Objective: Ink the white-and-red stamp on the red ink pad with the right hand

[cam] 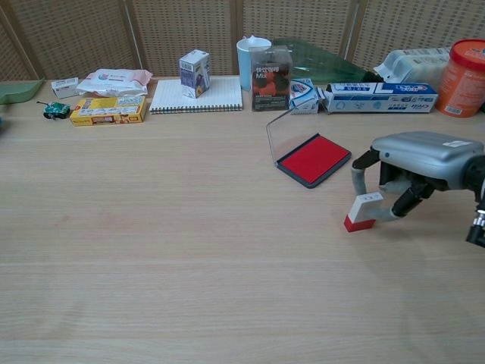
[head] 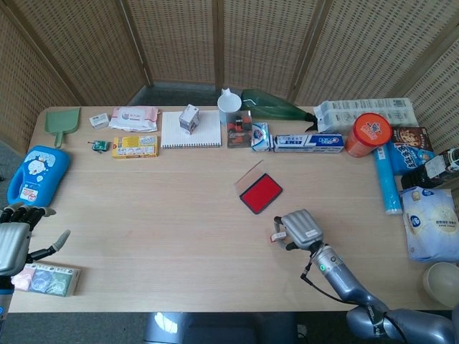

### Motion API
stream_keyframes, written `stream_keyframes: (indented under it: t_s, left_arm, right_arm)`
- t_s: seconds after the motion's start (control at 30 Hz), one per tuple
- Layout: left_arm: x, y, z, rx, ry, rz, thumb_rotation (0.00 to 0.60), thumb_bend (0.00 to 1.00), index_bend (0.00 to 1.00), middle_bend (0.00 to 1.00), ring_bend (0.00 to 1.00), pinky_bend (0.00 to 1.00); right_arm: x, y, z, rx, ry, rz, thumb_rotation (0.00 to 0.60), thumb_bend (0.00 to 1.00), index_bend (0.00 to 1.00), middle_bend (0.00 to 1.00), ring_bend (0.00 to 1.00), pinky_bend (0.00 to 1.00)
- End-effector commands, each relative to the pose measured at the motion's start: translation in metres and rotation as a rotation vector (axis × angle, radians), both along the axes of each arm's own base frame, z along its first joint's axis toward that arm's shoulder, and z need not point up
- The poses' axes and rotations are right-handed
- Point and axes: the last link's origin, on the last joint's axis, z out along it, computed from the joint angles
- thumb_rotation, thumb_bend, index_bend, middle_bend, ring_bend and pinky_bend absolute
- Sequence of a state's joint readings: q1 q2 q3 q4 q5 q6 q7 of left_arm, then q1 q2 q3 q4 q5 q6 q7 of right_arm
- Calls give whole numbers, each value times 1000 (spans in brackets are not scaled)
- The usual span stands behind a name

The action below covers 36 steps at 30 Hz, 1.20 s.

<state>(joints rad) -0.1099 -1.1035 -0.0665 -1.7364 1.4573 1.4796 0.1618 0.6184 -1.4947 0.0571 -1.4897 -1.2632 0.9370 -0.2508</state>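
The white-and-red stamp (cam: 363, 211) is being pinched near its white top by the fingers (cam: 358, 175) of the right hand (cam: 413, 171), and it is being kept tilted, its red base touching the wooden table (cam: 189, 243). In the head view the same stamp (head: 276, 233) is being partly covered by the right hand (head: 300, 229), which is being shown palm down near the table's front edge. The red ink pad (cam: 314, 159) is lying just beyond the stamp, near it but apart from it, with its clear lid (cam: 277, 136) being held upright on the left side; in the head view the ink pad (head: 260, 193) is being seen up and to the left of the hand.

The left hand (head: 16, 240) is being held at the table's left edge with nothing in it and its fingers spread, just above a small packet (head: 48, 279) and below a blue case (head: 34, 174). Along the far side a spiral notepad (cam: 197, 95), a white cup (cam: 250, 57), a toothpaste box (cam: 379, 97) and an orange canister (cam: 467, 67) are being shown in a row.
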Motion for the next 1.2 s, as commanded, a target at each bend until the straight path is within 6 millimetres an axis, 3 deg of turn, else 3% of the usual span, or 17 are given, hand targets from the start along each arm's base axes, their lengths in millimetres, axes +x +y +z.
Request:
stream_keyframes:
  t_s: [0.03,0.27,0.93,1.2]
  left_arm:
    - [0,0,0,-1,0,1,129,215,334,378,272,161]
    - [0,0,-1,-2,0,2,130,215,334,378,271,161]
    - [-2,1,-1,-3,4,7,127,215,334,378,271,161]
    - [-3,1,0,-2,11,6,128,215,334,378,271,161]
  right_arm:
    - [-1,-1,1,-1,3,3,556,357,509,1000,1000,1000]
    - [-3,-2,2,6,9,8,598,366,527,1000,1000,1000]
    - [8,-7,1,22,-7,4,600,392,622,1000,1000,1000]
    - [19,-20,9,38,-57,-37,600,407,662,1000,1000,1000]
